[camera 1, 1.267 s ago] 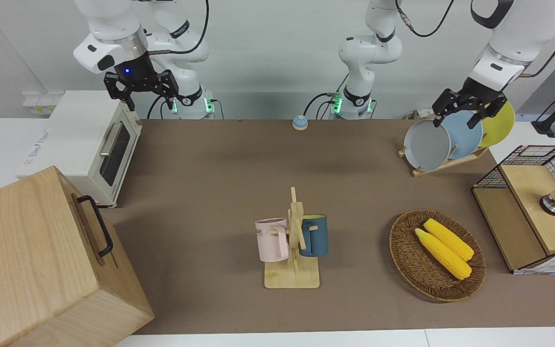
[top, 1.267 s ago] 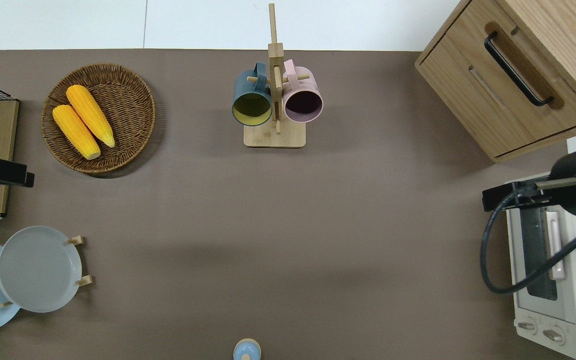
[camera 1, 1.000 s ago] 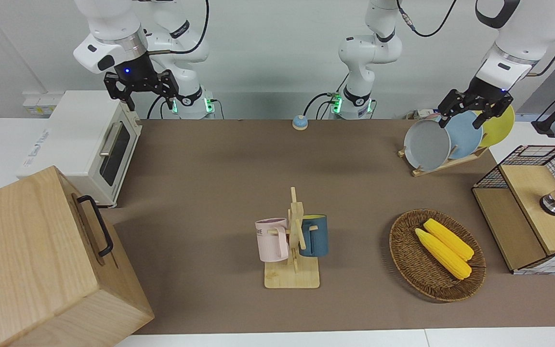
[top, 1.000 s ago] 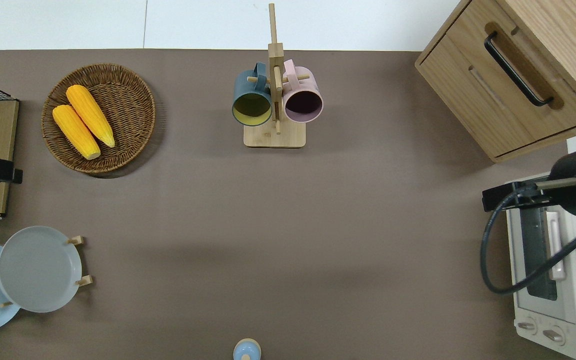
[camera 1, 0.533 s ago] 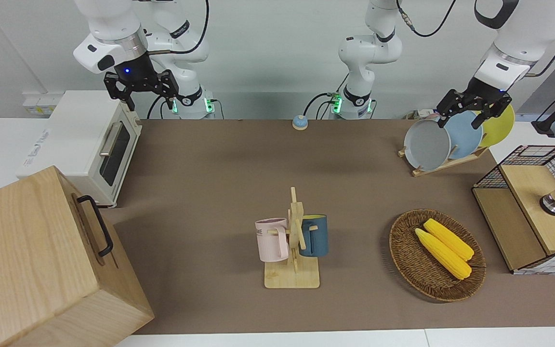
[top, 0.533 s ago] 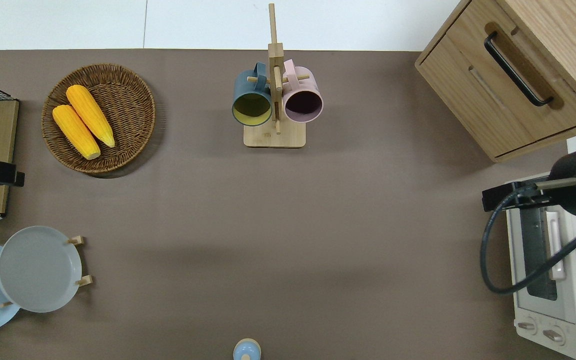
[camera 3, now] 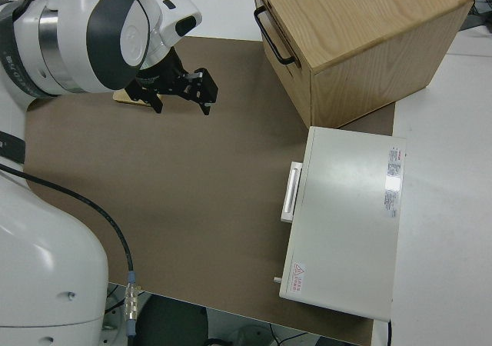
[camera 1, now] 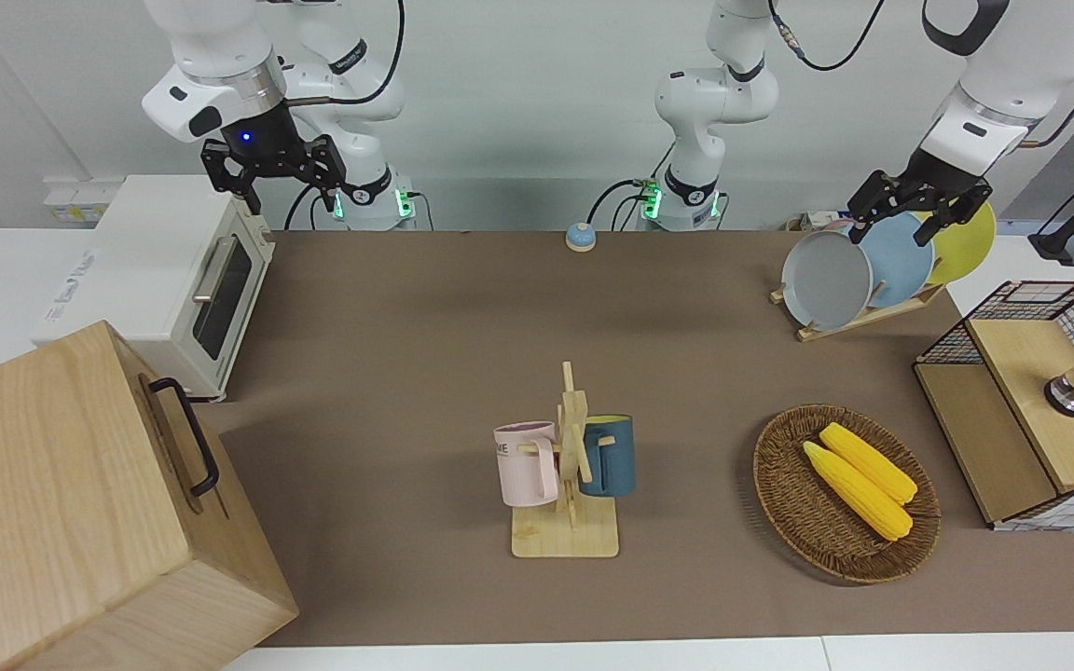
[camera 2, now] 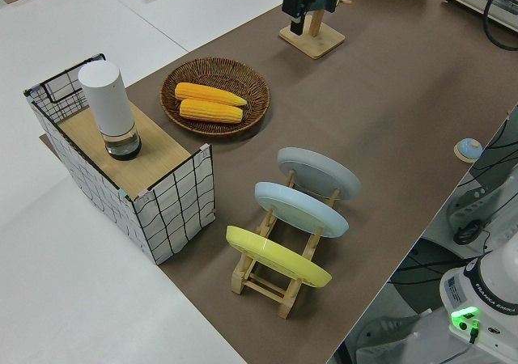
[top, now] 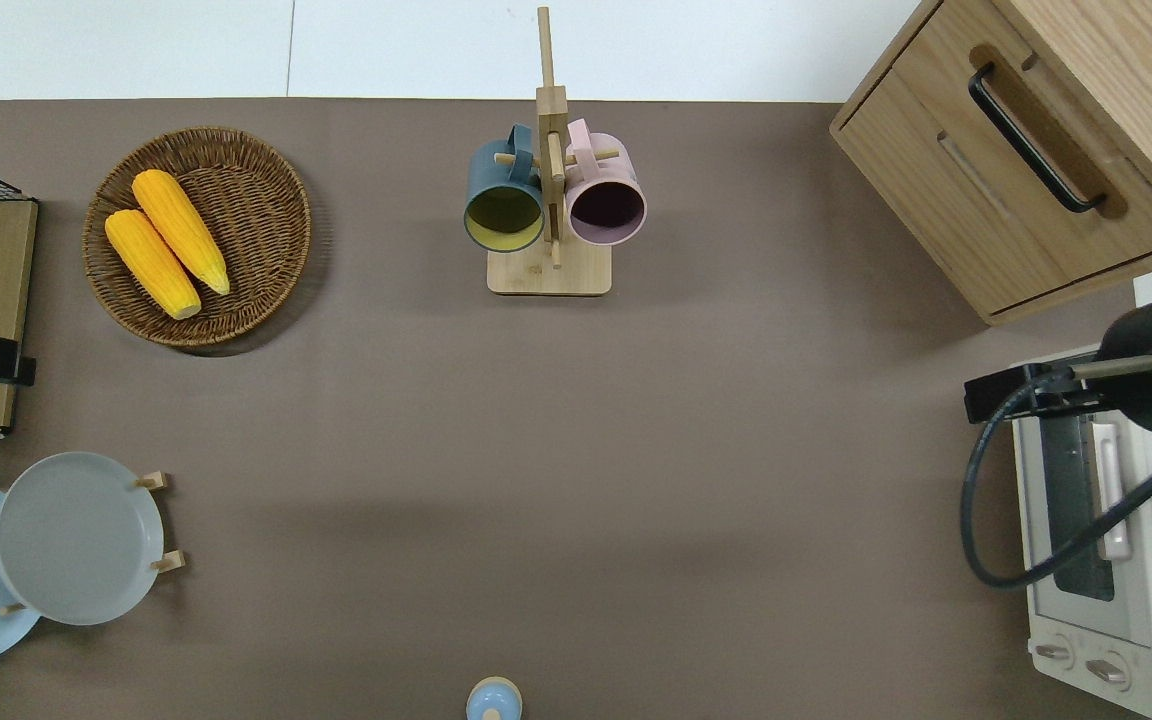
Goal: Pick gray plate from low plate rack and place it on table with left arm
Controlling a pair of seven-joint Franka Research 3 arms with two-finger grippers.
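Front and overhead views, which we take across and straight down, share the whole table (camera 1: 425, 308). Our side views sit raised at either end.

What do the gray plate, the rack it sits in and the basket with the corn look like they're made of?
The gray plate looks like matte plastic or glazed ceramic: smooth, even pale gray with a soft sheen; the pictures can't settle which. The low plate rack looks like unfinished light wood, with pale pegs and rails. The basket looks like woven wicker or rattan: brown strands in a visible weave.

Corn (camera 1: 859, 478) in basket (camera 1: 793, 522) — mugs (camera 1: 528, 463) on stand (camera 1: 570, 522).
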